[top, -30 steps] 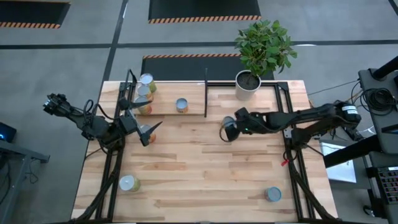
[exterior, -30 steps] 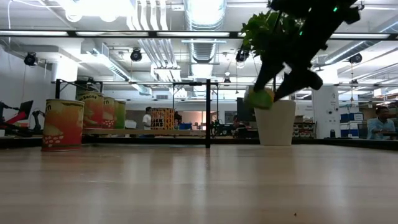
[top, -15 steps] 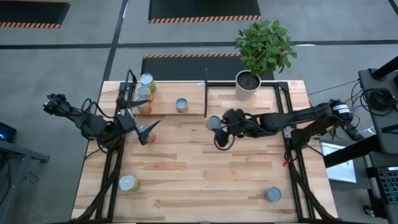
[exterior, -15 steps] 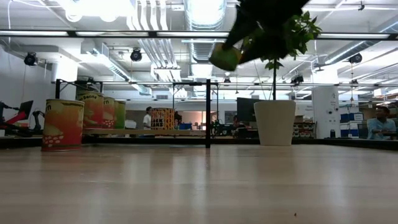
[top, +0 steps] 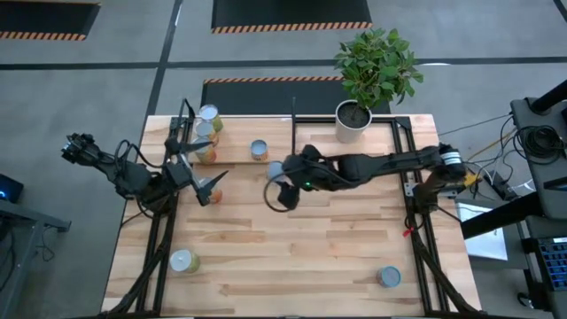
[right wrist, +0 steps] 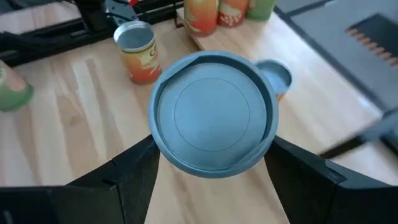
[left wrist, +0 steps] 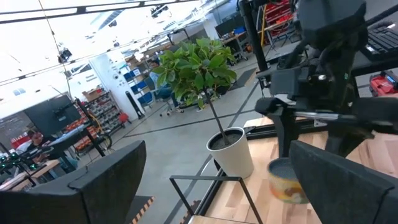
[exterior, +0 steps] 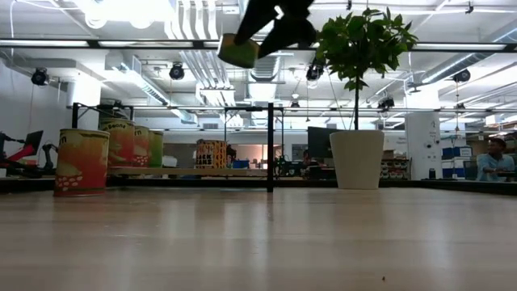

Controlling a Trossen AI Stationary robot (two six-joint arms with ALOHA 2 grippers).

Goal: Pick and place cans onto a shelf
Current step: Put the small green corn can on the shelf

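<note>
Cans in the high view: 8 counted.
- 3 clustered at the left end of the shelf [top: 235, 152]: 1 at the back corner [top: 209, 114], 1 just in front of it [top: 205, 130], 1 more in front [top: 206, 154], partly hidden by the left arm.
- 1 can [top: 259, 150] standing alone on the shelf, left of the black divider bar [top: 293, 133].
- 1 held can [top: 275, 170], clamped between the fingers of the right gripper [top: 282, 182], raised above the table just in front of the shelf, near the divider. The low view shows it [exterior: 237, 50] well above the tabletop; the right wrist view shows its blue-grey top [right wrist: 213, 114] between both fingers.
- 1 can on the table [top: 292, 257] near the front-left corner [top: 183, 261].
- 1 can on the table just in front of the shelf's left end, partly hidden by the left gripper.
- 1 can near the front-right corner [top: 388, 276].

Plant pot [top: 353, 121]: 1, white, with a leafy plant, at the back of the table, right of the shelf's left section.

Left gripper [top: 205, 183]: 1, fingers spread apart, holding nothing, at the table's left edge in front of the 3-can cluster.
</note>
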